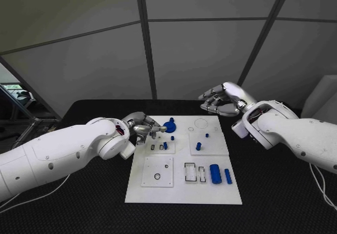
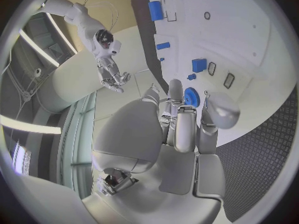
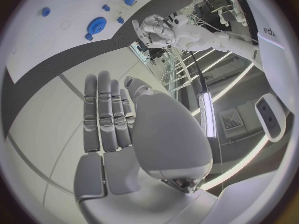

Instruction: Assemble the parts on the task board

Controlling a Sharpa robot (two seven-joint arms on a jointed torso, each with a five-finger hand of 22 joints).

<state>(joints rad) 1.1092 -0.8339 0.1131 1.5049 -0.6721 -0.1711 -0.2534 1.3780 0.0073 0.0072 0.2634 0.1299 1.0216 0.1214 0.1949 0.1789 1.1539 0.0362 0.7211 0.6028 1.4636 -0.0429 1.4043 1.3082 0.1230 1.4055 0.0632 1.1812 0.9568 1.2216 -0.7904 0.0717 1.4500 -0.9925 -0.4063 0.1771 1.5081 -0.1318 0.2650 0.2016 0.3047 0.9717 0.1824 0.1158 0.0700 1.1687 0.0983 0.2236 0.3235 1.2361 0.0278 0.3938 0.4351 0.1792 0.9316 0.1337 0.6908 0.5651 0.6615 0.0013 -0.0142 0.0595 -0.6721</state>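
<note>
The white task board (image 1: pixel 184 187) lies in the middle of the black table. A blue gear (image 1: pixel 169 127) sits at its far left corner, with a small blue peg (image 1: pixel 171 119) just behind it. My left hand (image 1: pixel 144 128) hovers at the board's left edge, fingers half curled toward the gear and holding nothing. In the left wrist view the gear (image 2: pixel 191 96) shows beyond the fingertips (image 2: pixel 185 115). My right hand (image 1: pixel 223 100) is raised over the table's far right, off the board. Its fingers (image 3: pixel 102 109) are stretched out with nothing in them.
A blue cylinder (image 1: pixel 215 173) and a blue bar (image 1: pixel 227 176) lie at the board's right side beside rectangular slots (image 1: pixel 190 172). Several small blue pegs stand mid-board, such as one (image 1: pixel 198 146). Grey wall panels rise behind the table.
</note>
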